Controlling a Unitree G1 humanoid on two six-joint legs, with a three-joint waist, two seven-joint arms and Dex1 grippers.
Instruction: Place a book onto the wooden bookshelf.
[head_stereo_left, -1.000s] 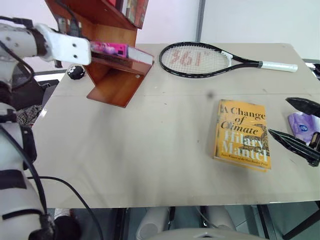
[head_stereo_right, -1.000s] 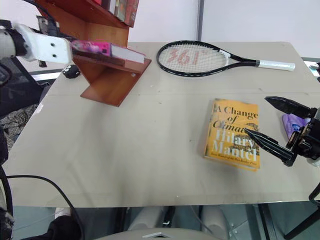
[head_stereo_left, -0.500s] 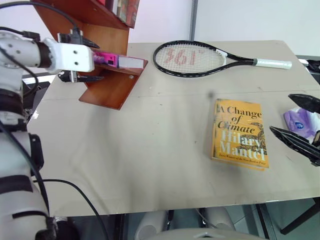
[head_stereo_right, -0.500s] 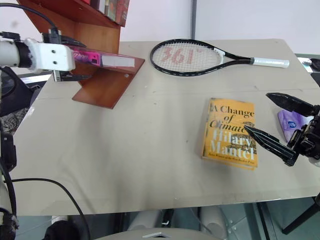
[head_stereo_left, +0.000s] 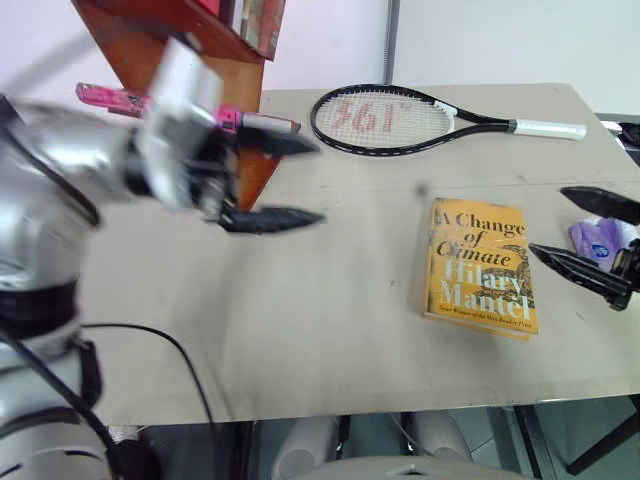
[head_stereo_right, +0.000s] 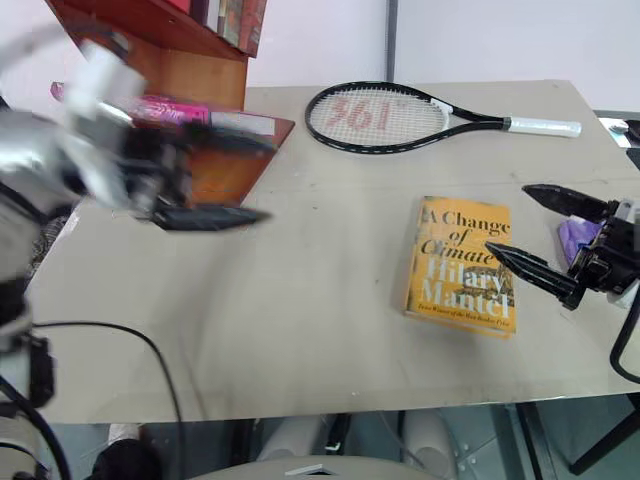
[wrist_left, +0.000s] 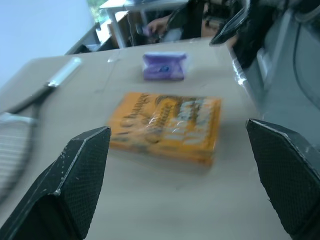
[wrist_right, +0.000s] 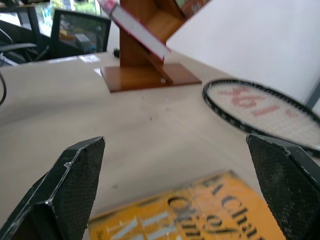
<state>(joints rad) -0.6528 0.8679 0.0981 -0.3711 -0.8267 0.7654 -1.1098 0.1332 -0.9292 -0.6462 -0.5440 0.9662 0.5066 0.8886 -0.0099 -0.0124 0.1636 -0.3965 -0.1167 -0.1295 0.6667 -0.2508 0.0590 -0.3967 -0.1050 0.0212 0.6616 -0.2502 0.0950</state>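
The left gripper (head_stereo_left: 270, 180) had let go and swung away, jaws wide and empty, leaving the book (head_stereo_left: 110, 97) behind it on the wooden bookshelf (head_stereo_left: 160, 40); placement looked done.

Motion-blurred left pincer (head_stereo_left: 275, 180); bookshelf (head_stereo_left: 160, 40) top cropped.

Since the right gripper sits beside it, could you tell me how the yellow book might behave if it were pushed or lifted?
The yellow book lies flat on the table, so it would probably slide, not tip. Its cover looks glossy, so possibly slippery. It looks thick, so probably fairly stiff.
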